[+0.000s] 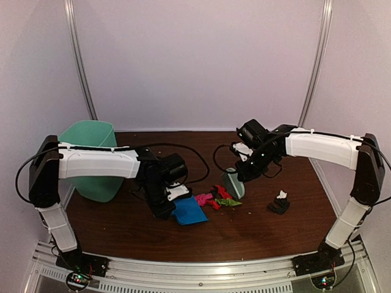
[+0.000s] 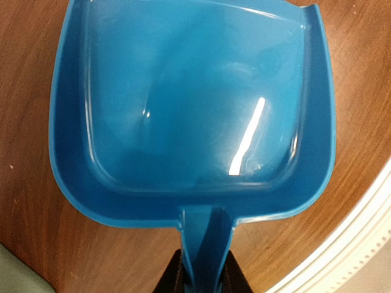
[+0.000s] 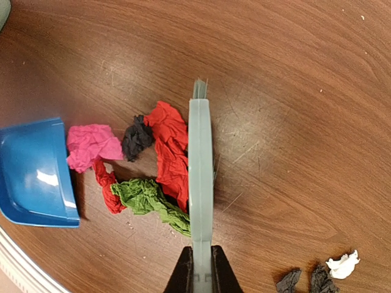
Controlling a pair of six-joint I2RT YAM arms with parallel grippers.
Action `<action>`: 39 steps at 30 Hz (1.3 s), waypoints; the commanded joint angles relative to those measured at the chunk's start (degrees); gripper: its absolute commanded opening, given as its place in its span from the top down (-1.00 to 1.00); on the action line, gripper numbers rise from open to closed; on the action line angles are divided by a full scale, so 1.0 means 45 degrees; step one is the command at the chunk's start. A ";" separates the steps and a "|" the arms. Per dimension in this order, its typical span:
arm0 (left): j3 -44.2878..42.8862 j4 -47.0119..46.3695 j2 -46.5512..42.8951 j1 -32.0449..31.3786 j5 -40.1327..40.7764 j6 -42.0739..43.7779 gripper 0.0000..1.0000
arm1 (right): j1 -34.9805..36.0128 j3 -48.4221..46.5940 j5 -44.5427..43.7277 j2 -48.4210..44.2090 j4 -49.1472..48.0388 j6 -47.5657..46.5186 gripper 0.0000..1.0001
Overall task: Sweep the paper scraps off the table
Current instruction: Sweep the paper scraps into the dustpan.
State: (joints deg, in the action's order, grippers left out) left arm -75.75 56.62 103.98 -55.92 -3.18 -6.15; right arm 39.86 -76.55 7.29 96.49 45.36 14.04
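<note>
On the dark wood table (image 1: 256, 232) we judge sweeping underway; right gripper (image 3: 201, 271) clamps the hand brush (image 3: 200, 171) against the paper scraps (image 3: 168, 152); left gripper (image 2: 204, 274) clamps the dustpan (image 2: 189, 110) opposite; next, push them in.

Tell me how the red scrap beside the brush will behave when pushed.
Probably light and floppy: the red scrap is thin, crumpled paper, so it should slide easily ahead of the brush. Its loose folds may snag the green scrap and drag it along.
</note>
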 commanded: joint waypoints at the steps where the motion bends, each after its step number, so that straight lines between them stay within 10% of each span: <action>1: 0.0793 0.0463 -0.1450 0.0084 -0.0401 -0.0659 1.00 | 0.0059 -0.0146 -0.1144 -0.0302 0.0684 0.0388 1.00; 39: 0.0865 -0.0011 -0.0266 0.1107 -0.0961 -0.0240 1.00 | 0.0467 -0.3169 -0.0285 0.2490 0.1097 -0.0829 1.00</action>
State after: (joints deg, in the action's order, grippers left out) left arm -68.97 57.89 100.57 -51.31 -6.48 -9.87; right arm 39.99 -88.38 1.37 105.89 49.47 12.27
